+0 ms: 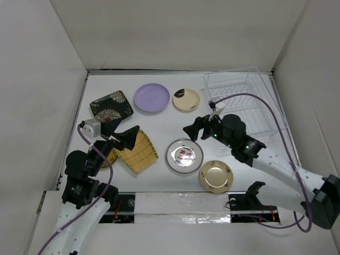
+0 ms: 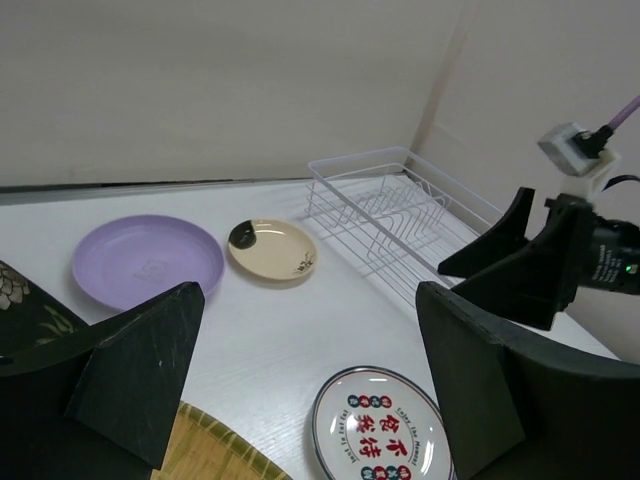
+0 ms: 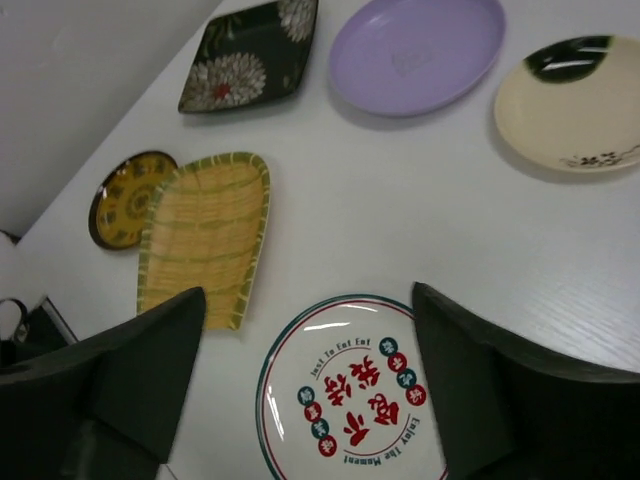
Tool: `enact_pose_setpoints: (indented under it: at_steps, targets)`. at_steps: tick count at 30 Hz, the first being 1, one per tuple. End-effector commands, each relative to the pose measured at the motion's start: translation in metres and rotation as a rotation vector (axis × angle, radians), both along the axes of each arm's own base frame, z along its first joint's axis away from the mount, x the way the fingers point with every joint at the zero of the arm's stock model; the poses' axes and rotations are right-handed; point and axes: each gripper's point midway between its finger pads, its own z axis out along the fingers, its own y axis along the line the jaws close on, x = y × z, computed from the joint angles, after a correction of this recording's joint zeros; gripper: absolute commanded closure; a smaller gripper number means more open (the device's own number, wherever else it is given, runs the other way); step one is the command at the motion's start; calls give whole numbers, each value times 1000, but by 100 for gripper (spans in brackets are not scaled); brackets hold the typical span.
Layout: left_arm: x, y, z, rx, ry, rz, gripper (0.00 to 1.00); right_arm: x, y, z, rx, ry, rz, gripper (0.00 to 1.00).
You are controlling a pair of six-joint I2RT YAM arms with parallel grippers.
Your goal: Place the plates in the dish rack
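Observation:
Several plates lie flat on the white table: black square floral [image 1: 111,106], lilac round [image 1: 151,98], cream round with a dark mark [image 1: 186,100], yellow ribbed square [image 1: 139,152], white-rimmed red-patterned round [image 1: 184,155] and tan round [image 1: 215,175]. The dish rack [image 1: 241,101] stands at the back right with no plates in it. My left gripper [image 1: 126,139] is open and empty over the yellow ribbed plate [image 2: 215,450]. My right gripper [image 1: 195,129] is open and empty above the far side of the red-patterned plate [image 3: 345,395].
A small dark-rimmed yellow plate [image 3: 125,198] lies left of the yellow ribbed plate, partly under my left arm. White walls enclose the table on the left, back and right. The two grippers face each other across the red-patterned plate.

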Motion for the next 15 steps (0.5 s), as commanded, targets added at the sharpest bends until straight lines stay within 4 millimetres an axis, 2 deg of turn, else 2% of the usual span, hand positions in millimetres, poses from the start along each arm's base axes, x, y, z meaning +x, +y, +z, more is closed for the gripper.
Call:
enact_pose_setpoints:
  at_steps: [1,2,3,4,6,7,8,9,10,11,12,14,15]
  targets:
    - [8,4,1,13,-6,37,16,1,41,6,75,-27,138,21]
    - [10,4,0,16,1,43,20,-3,54,1,68,-14,178,42]
    - [11,4,-2,21,6,42,26,5,67,-9,54,1,187,85]
    - [12,3,-2,22,5,41,26,7,74,-14,45,10,191,100]
    - [15,3,-6,25,17,48,35,9,90,-24,30,23,207,100]
    - [16,4,-6,28,19,52,39,13,98,-21,40,8,211,100]
    - [16,4,-6,28,16,52,56,21,104,-41,15,43,193,100]
    - [16,4,-6,30,13,54,70,22,111,-50,3,60,198,100]
    - [17,5,-6,27,16,61,95,27,118,-50,3,69,197,95]
    - [18,7,-6,24,22,74,100,33,122,-58,3,102,177,82]
    - [21,11,-8,24,34,98,100,37,127,-82,-27,144,172,57]
    - [23,13,-10,29,44,114,100,39,138,-91,-28,162,176,40]
    - [24,14,-10,26,45,121,100,42,142,-110,-50,197,176,33]
